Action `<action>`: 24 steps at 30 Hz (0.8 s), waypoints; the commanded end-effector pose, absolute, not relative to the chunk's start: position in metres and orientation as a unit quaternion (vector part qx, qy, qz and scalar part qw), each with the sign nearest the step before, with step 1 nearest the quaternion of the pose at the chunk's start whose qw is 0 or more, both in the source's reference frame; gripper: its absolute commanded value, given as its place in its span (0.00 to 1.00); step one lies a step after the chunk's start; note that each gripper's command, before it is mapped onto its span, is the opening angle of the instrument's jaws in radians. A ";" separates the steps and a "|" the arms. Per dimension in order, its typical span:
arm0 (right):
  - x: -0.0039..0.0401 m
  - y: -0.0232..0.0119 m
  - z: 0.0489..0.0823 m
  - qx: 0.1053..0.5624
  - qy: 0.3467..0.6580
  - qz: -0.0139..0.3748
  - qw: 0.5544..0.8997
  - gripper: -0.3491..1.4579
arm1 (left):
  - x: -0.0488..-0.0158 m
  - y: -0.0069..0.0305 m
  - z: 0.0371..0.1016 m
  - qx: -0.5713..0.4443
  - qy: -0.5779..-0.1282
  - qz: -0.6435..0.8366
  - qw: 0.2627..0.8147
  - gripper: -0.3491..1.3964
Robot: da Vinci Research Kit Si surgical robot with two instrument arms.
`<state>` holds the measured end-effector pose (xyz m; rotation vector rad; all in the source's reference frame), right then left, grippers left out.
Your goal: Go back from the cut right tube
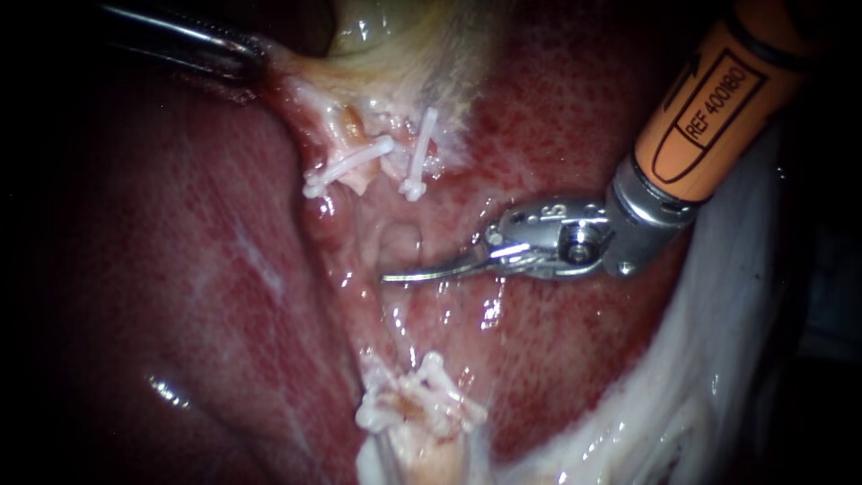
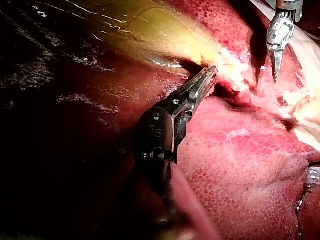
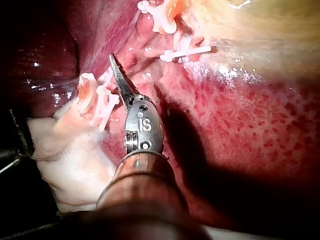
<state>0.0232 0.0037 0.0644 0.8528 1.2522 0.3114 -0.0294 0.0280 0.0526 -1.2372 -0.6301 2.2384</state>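
Nearest, from the upper right: right instrument (image 1: 404,275), orange-sleeved shaft slanting down to a metal wrist, then bent level toward the view's left. Thin curved blades pressed together, gripping nothing, poised over the bare bed of the liver (image 1: 180,269). Tip between two groups of white clips: upper clips (image 1: 350,166) beyond it, lower clips (image 1: 422,400) nearer the camera. Cut right tube (image 1: 406,160) in two ends, well apart: upper stump at the right-hand upper clip, lower end somewhere in the pale clipped bundle, not told apart there. Farthest, from the upper left: left instrument (image 1: 259,51), dark shaft nearly level, jaws clamped on the edge of the yellowish gallbladder (image 1: 377,36).
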 end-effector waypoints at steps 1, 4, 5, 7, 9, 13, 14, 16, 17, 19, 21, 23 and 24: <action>0.0232 0.0037 0.0644 0.391 0.564 0.142 0.714 0.00 | -0.0294 0.0280 0.0526 -0.455 -0.232 0.823 0.251 0.00; 0.0233 0.0037 0.0644 0.389 0.578 0.146 0.702 0.68 | -0.0293 0.0280 0.0526 -0.455 -0.232 0.823 0.251 0.00; 0.0234 0.0037 0.0645 0.391 0.584 0.153 0.695 0.81 | -0.0293 0.0280 0.0526 -0.455 -0.232 0.823 0.251 0.00; 0.0235 0.0037 0.0645 0.391 0.594 0.158 0.685 0.88 | -0.0293 0.0280 0.0526 -0.455 -0.232 0.823 0.251 0.00; 0.0236 0.0036 0.0645 0.394 0.596 0.164 0.680 0.93 | -0.0293 0.0280 0.0526 -0.455 -0.232 0.823 0.251 0.00; 0.0236 0.0033 0.0646 0.391 0.596 0.165 0.682 0.97 | -0.0293 0.0280 0.0526 -0.455 -0.232 0.823 0.251 0.00; 0.0234 0.0033 0.0646 0.388 0.596 0.168 0.683 0.97 | -0.0293 0.0280 0.0526 -0.455 -0.232 0.823 0.251 0.00; 0.0229 0.0032 0.0645 0.376 0.594 0.178 0.688 0.98 | -0.0293 0.0280 0.0526 -0.455 -0.232 0.823 0.251 0.00; 0.0225 0.0032 0.0645 0.368 0.594 0.185 0.691 0.98 | -0.0293 0.0280 0.0526 -0.455 -0.232 0.823 0.251 0.00; 0.0215 0.0030 0.0644 0.341 0.590 0.209 0.702 0.99 | -0.0292 0.0280 0.0526 -0.455 -0.232 0.823 0.251 0.00; 0.0203 0.0028 0.0642 0.307 0.589 0.208 0.718 0.99 | -0.0292 0.0280 0.0527 -0.455 -0.232 0.823 0.251 0.00; 0.0192 0.0026 0.0641 0.276 0.587 0.201 0.734 0.99 | -0.0292 0.0280 0.0527 -0.455 -0.232 0.823 0.251 0.00; 0.0185 0.0025 0.0641 0.255 0.581 0.191 0.749 0.99 | -0.0292 0.0280 0.0527 -0.455 -0.232 0.823 0.251 0.00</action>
